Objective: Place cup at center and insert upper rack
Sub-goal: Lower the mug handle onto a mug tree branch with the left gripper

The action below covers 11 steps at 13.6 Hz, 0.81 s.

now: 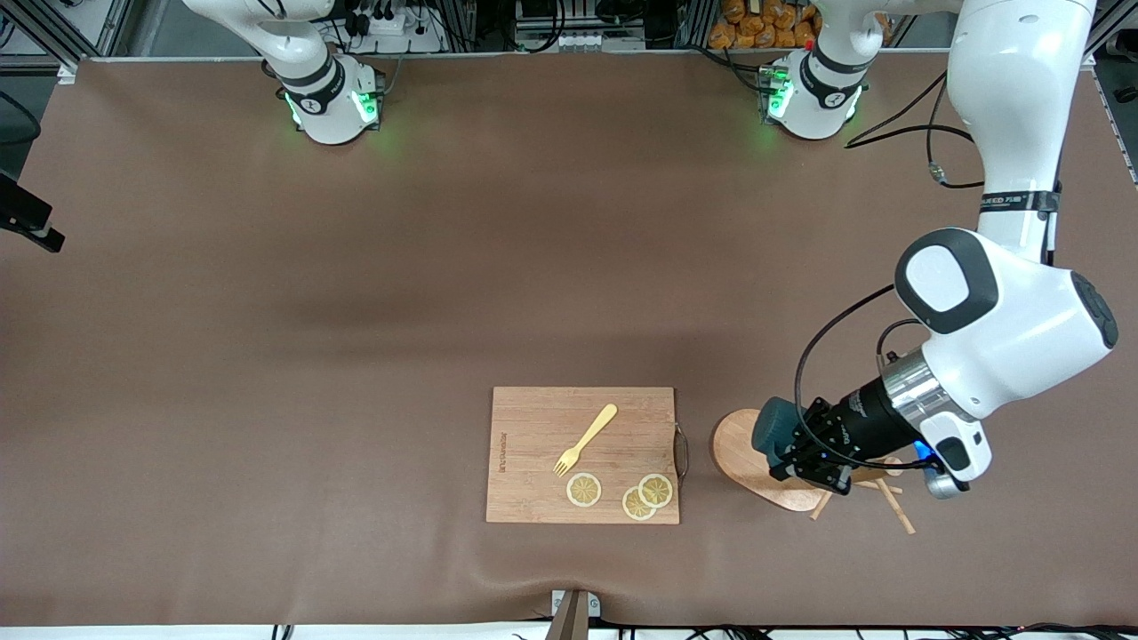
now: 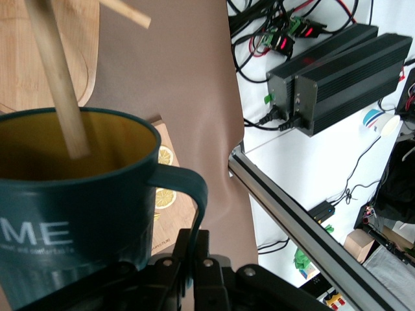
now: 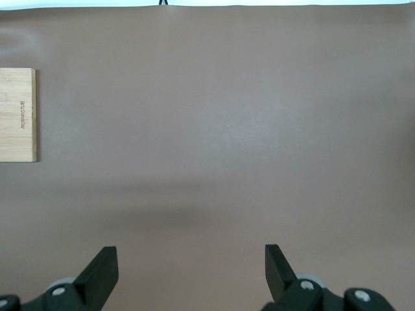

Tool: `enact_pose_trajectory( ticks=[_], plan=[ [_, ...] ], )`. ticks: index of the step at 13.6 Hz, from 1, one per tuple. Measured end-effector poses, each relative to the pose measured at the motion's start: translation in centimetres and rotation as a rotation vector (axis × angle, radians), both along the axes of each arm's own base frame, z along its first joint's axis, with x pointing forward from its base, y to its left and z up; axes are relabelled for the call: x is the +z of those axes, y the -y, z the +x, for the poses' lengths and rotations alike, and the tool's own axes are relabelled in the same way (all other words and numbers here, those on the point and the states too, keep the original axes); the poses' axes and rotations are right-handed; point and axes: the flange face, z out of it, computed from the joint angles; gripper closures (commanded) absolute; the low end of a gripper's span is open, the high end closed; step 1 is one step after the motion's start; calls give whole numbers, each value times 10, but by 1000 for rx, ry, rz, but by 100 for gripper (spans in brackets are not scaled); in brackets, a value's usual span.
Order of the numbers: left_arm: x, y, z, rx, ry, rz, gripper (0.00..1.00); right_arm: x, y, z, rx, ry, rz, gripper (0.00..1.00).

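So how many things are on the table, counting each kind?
Cutting board: 1
Fork: 1
Lemon slices: 3
Cup, held by the left gripper over the rack: 1
Upper rack: 1
Total: 7

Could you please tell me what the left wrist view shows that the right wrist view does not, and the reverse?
Only the left wrist view shows the cup held in the left gripper, a peg of the upper rack crossing its mouth, lemon slices, and black power boxes past the table's edge. Only the right wrist view shows the right gripper, jaws open over bare table. Both share the brown table cover and part of the cutting board.
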Motion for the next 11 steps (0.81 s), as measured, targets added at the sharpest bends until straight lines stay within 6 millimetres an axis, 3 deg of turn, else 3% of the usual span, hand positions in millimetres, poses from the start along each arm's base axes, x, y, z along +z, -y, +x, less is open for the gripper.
enact_pose_trajectory(
  ticks=[4, 11],
  plan=[
    [-4, -22, 5, 30, -7, 0, 100, 0, 0, 0, 0, 0, 0, 0],
    [-16, -31, 8, 55, -32, -3, 100, 0, 0, 0, 0, -5, -1, 0]
  ],
)
